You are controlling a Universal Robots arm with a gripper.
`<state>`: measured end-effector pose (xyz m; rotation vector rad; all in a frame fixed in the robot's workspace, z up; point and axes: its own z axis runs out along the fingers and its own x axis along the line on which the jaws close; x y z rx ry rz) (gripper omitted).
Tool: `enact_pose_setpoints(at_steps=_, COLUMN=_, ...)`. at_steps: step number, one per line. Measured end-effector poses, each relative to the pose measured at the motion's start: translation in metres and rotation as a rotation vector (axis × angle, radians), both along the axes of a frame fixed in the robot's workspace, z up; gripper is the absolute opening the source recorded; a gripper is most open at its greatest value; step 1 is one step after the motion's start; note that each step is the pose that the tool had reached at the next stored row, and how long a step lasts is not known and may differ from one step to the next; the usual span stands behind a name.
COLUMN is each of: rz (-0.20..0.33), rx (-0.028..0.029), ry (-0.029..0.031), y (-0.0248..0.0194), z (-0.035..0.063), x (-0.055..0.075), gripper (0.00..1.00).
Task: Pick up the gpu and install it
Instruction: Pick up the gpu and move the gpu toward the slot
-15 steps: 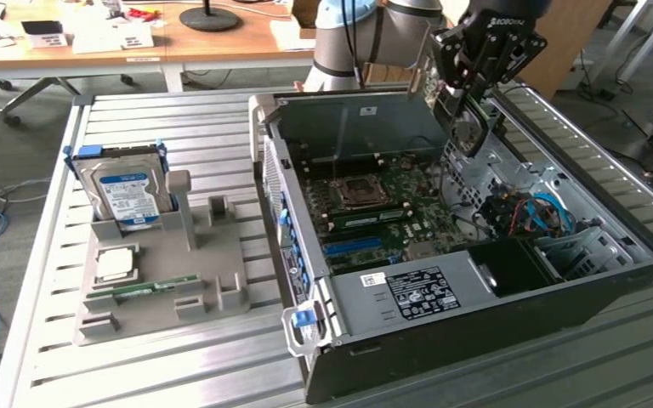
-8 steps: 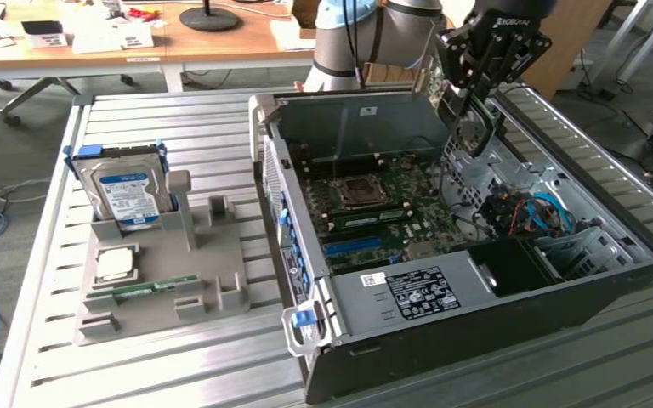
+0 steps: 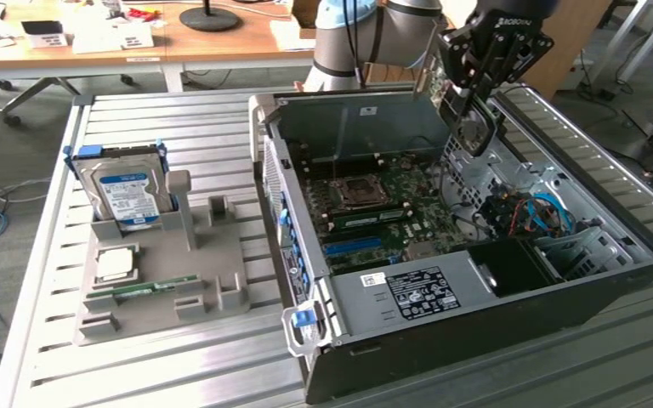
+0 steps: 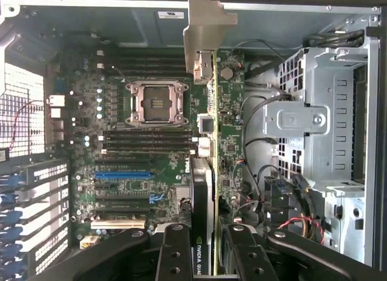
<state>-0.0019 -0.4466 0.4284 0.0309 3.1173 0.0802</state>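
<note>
Above the open computer case (image 3: 474, 340), the gpu (image 3: 469, 127) is held edge-down by the end effector (image 3: 471, 98). The end effector is closed narrowly on the card, with one finger (image 4: 174, 251) pressed against the dark face and the other finger (image 4: 245, 254) against the green board side. In the wrist view, the gpu (image 4: 205, 172) is seen edge-on, with its silver end bracket (image 4: 202, 33) at the end farthest from the end effector (image 4: 208, 257). The card is suspended over the motherboard (image 3: 383, 208), beside the empty processor socket (image 4: 154, 103) and between the row of expansion slots (image 4: 124, 174) and the metal drive cage (image 4: 326, 112). The card is not yet seated in a slot.

The case is laid on its side on the slatted metal worktop (image 3: 167, 127), with the side panel removed. At the exterior view's left, a gray fixture (image 3: 224, 255) is placed on the worktop, well apart from the case opening. A hard drive (image 3: 128, 191) with a blue-and-white label is stood upright in the fixture. A processor chip (image 3: 115, 263) and a narrow green memory stick (image 3: 150, 289) are laid in the fixture, nearer the camera than the hard drive.
</note>
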Motion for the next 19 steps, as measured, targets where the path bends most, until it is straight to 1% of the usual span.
enact_pose_setpoints(at_steps=19, rz=-0.008, rx=0.0000, ry=0.0000, y=0.0000, z=0.0000, x=0.025, gripper=0.27)
